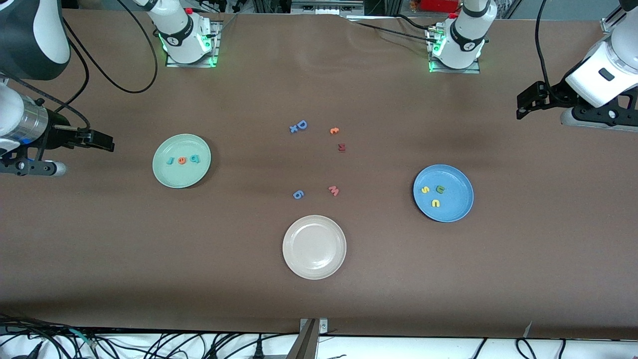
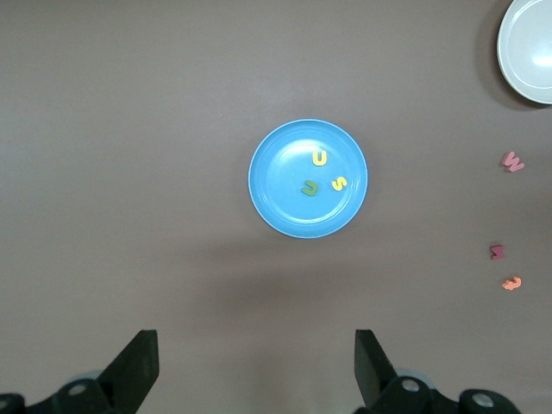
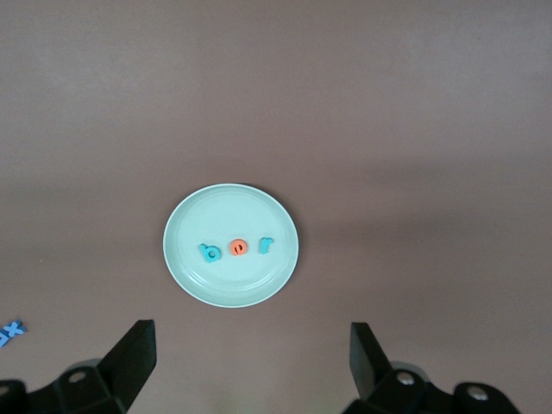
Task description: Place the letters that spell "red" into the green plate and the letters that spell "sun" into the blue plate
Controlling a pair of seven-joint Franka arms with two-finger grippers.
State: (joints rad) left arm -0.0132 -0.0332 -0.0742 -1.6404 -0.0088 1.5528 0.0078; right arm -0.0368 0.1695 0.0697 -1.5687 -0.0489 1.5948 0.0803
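Both grippers hang empty with the fingers spread wide. The left gripper (image 1: pixel 523 102) is up over the bare tabletop (image 1: pixel 498 279) at the left arm's end, and the right gripper (image 1: pixel 102 141) is over the right arm's end, just beside the green plate (image 1: pixel 167 177). The left arm seems to wait, while the right arm still moves slowly.

As far as I can judge, the task is finished. In the green plate lie the three letters of "red": the teal "r" (image 1: pixel 170 161), the orange "e" (image 1: pixel 182 160) and the teal "d" (image 1: pixel 195 159), in one neat row and slightly apart. In the blue plate (image 1: pixel 456 209) lie the three letters of "sun": the yellow "s" (image 1: pixel 425 189), the olive-green letter (image 1: pixel 440 189) and the yellow "u" shape (image 1: pixel 435 203), in a loose cluster toward the right arm's side of the plate. Nothing seems left to move.

Several other letters rest on the tabletop between the two plates: a blue capital "D" (image 1: pixel 301 124) with a small blue cross touching it, a small orange piece (image 1: pixel 334 130), a dark red letter (image 1: pixel 342 147), a pink "w" (image 1: pixel 334 190) and a blue piece (image 1: pixel 298 194). The beige-white plate (image 1: pixel 294 259), nearest the front camera, holds nothing.

The letters look like soft matte foam, thin and flat, with rounded edges. All plates are round, smooth and shallow-rimmed, probably hard plastic. The tabletop has a brown matte cover, like cloth, with faint creases.
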